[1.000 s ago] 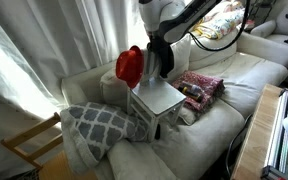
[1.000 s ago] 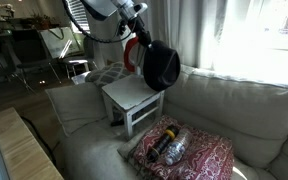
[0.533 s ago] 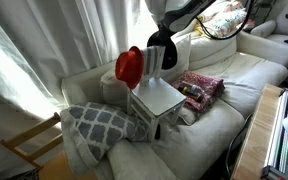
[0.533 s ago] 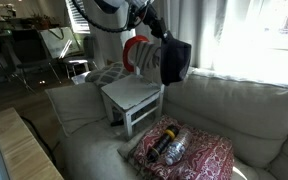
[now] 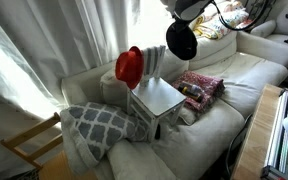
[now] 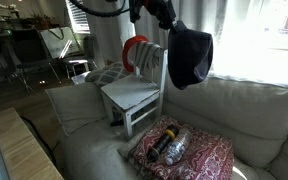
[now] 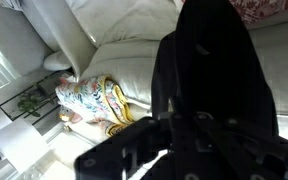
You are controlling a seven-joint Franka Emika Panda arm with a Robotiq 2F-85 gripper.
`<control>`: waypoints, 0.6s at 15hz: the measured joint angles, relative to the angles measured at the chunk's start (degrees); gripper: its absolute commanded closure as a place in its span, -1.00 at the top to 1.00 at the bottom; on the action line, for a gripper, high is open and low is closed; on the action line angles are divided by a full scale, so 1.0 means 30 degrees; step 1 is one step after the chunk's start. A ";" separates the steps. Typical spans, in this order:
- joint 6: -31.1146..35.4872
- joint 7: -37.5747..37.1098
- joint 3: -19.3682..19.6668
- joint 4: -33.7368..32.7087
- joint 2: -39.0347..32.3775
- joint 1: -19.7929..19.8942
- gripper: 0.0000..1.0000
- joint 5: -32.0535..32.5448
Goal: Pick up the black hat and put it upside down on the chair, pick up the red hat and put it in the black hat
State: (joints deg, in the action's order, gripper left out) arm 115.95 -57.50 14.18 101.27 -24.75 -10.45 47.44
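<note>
While the gripper (image 6: 169, 22), clamped shut on the black hat (image 6: 190, 58), holds it aloft beside the chair (image 6: 132, 95), with the red hat (image 6: 136, 52) against the chair's backrest, the first placement appears in hand, and the task still calls for inverting the hat and lowering it onto the chair's seat.

The black hat (image 6: 189, 57) hanging from my gripper (image 6: 170, 22) looks like soft matt felt, and I see it faintly fuzzy in the wrist view. Below the gripper, the red hat (image 5: 130, 66) is similar matt cloth. The chair (image 5: 159, 98) looks like smooth, dull painted wood. Beneath everything, the sofa (image 5: 236, 76) is cream woven fabric.
</note>
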 measured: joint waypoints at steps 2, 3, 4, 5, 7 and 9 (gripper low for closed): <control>-0.0600 0.0186 -0.0444 0.1243 0.1028 0.0290 -0.98 0.0030; -0.0824 0.0364 -0.0749 0.1956 0.1578 0.0422 -0.98 0.0030; -0.0891 0.0612 -0.1107 0.2698 0.2168 0.0563 -0.98 -0.0091; -0.0889 0.0967 -0.1558 0.3445 0.2789 0.0738 -0.98 -0.0448; -0.0696 0.1729 -0.2469 0.4749 0.4002 0.1045 -0.98 -0.1809; -0.0304 0.2375 -0.3222 0.5773 0.5108 0.1213 -0.98 -0.3510</control>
State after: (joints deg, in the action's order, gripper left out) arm 115.03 -50.37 4.52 118.59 -9.43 -6.81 36.91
